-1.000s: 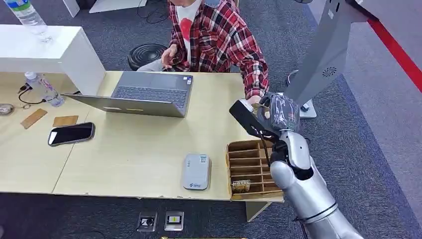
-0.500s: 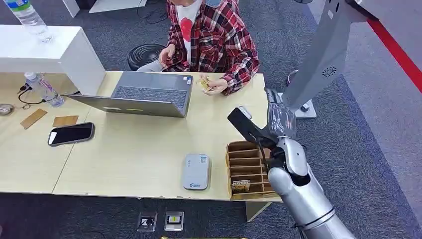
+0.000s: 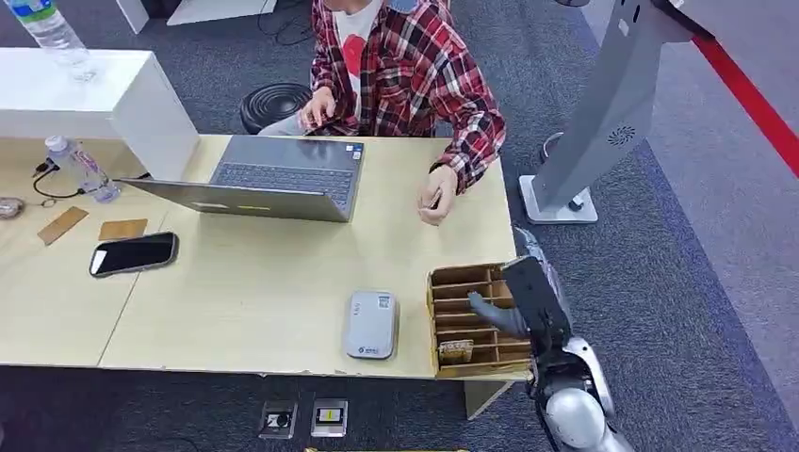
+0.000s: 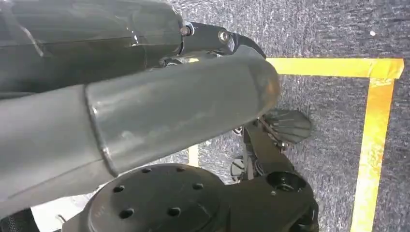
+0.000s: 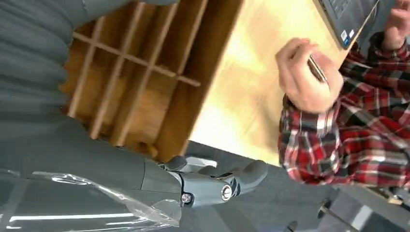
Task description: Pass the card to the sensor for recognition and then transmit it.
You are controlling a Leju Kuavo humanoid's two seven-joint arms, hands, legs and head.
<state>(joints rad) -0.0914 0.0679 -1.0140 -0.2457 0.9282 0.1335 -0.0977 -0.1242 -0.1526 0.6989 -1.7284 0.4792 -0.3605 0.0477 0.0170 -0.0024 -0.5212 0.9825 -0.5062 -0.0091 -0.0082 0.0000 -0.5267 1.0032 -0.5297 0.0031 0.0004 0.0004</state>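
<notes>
Carpet (image 4: 333,29) and yellow floor tape (image 4: 372,145) behind the left hand (image 4: 145,96), hanging low beside the body; impossible to tell whether clenched or loose. On the table (image 3: 254,292), going rightward: dark phone (image 3: 134,254) lying flat, then open laptop (image 3: 283,179), then pale grey sensor (image 3: 370,324) near the front edge. Next, person's hand (image 3: 435,202) resting on the tabletop past the laptop, pinching a card (image 5: 316,69) seen edge-on as a thin pale sliver. Further right, wooden slotted tray (image 3: 443,282) at the table corner, with a second card (image 3: 456,352) standing in its nearest compartment, yellowish with small print too fine to read. Over the tray's far side, right hand (image 3: 513,301), released and empty, fingers apart, thumb pointing back toward the sensor. Judged from looks alone: light, thin and stiff, smooth-faced and likely slippery when pressed flat, unlikely to break but easy to drop or flick away. Best taken by the upper edge standing proud of the slot, pinched across both faces between thumb and finger, leaving one broad face bare for the sensor.
</notes>
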